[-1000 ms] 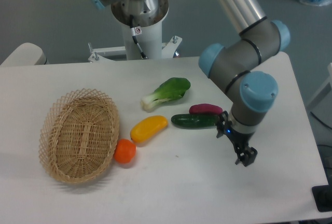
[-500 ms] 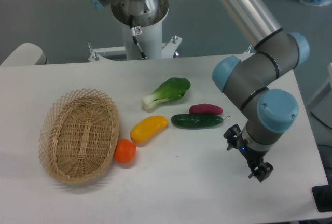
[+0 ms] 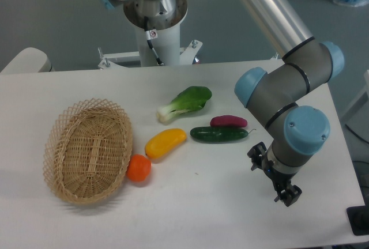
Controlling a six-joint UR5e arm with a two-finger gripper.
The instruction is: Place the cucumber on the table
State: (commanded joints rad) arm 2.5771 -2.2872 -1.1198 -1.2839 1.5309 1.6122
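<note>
The cucumber (image 3: 219, 134) lies flat on the table (image 3: 190, 203), its long side touching the purple-red vegetable (image 3: 229, 121) just behind it and its left end near the yellow vegetable (image 3: 165, 143). It rests outside the wicker basket (image 3: 87, 150), which holds nothing that can be seen, so the placing looks done: the cucumber sits free on the white top with nothing gripping it. The gripper (image 3: 286, 194) hangs to the right of and nearer the camera than the cucumber, well apart from it, pointing down toward the table's near right part. It holds nothing; its fingers are small and dark at this angle, and I cannot tell how wide they stand. An orange (image 3: 139, 168) sits against the basket's rim, and a bok choy (image 3: 185, 103) lies behind the row.
</note>
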